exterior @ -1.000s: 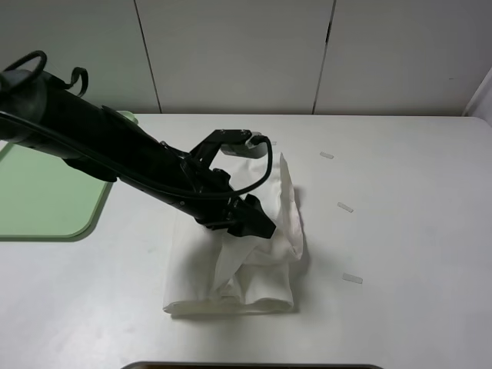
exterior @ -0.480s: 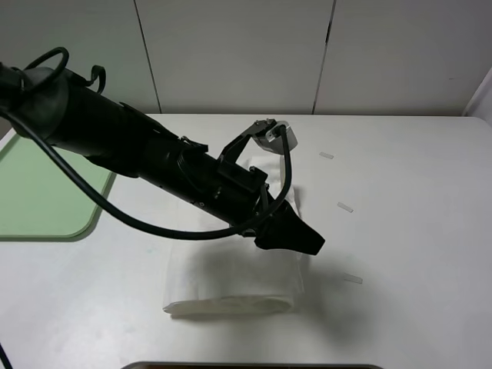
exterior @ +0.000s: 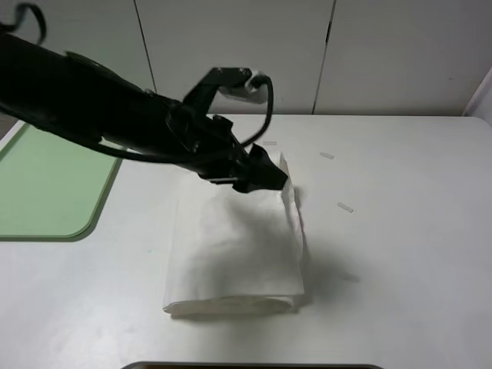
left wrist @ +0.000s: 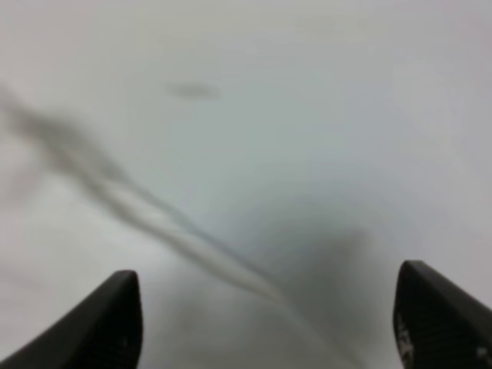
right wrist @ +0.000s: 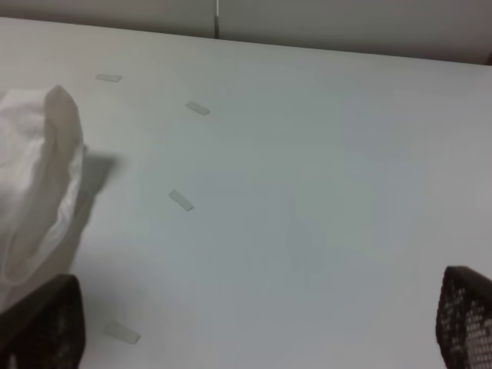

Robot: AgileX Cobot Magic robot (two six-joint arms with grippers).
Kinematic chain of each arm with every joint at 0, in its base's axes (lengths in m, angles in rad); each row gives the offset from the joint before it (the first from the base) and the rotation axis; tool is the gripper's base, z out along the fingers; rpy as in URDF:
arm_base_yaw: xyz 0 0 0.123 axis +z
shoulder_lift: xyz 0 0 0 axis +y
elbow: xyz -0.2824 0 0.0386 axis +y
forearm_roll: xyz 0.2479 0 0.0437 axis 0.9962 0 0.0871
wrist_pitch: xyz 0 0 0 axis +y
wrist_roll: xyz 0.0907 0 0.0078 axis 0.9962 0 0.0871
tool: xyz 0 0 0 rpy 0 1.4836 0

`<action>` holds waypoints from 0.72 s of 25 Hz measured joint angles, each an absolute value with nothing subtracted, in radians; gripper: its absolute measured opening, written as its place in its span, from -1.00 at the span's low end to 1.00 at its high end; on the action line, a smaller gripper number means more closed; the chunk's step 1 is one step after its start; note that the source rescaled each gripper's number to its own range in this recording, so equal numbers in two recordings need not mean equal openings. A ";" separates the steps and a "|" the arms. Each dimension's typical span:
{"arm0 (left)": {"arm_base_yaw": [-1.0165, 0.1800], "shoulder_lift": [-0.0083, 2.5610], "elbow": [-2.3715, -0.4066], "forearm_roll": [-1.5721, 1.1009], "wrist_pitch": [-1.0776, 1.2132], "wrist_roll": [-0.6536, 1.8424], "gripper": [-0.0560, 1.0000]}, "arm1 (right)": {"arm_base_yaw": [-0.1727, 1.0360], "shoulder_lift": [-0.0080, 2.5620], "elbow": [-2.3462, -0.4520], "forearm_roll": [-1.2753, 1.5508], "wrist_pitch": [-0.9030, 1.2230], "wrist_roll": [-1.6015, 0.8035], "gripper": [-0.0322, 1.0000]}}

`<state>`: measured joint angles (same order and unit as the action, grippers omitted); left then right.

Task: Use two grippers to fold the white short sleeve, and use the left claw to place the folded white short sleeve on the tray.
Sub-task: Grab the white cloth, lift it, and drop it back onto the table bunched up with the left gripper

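Note:
The white short sleeve [exterior: 231, 246] lies on the table as a folded, roughly rectangular bundle, with its far right corner bunched up a little. My left gripper [exterior: 269, 178] hovers over that far right corner, reaching in from the left. In the left wrist view the left gripper [left wrist: 277, 323] is open, with the shirt's blurred edge and bare table below and nothing between the fingers. The green tray [exterior: 46, 184] sits at the table's left edge, apart from the shirt. My right gripper [right wrist: 257, 323] is open over bare table, with the shirt's edge [right wrist: 38, 177] beside it; it is out of the high view.
Small white tape strips [exterior: 345, 206] lie on the table right of the shirt, another [exterior: 327, 155] farther back; the right wrist view shows several [right wrist: 181, 200]. White cabinet panels stand behind the table. A dark edge shows at the front.
The left arm swung out past the shirt's right side, then rose and drew back to its far right corner. The raised, bunched cloth now lies flat as a folded layer.

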<state>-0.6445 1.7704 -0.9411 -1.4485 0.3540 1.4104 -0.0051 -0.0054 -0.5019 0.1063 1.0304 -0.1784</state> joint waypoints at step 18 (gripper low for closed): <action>-0.525 1.587 -0.718 -1.181 0.079 1.256 0.77 | -0.005 -0.005 -0.502 0.108 1.030 -0.178 1.00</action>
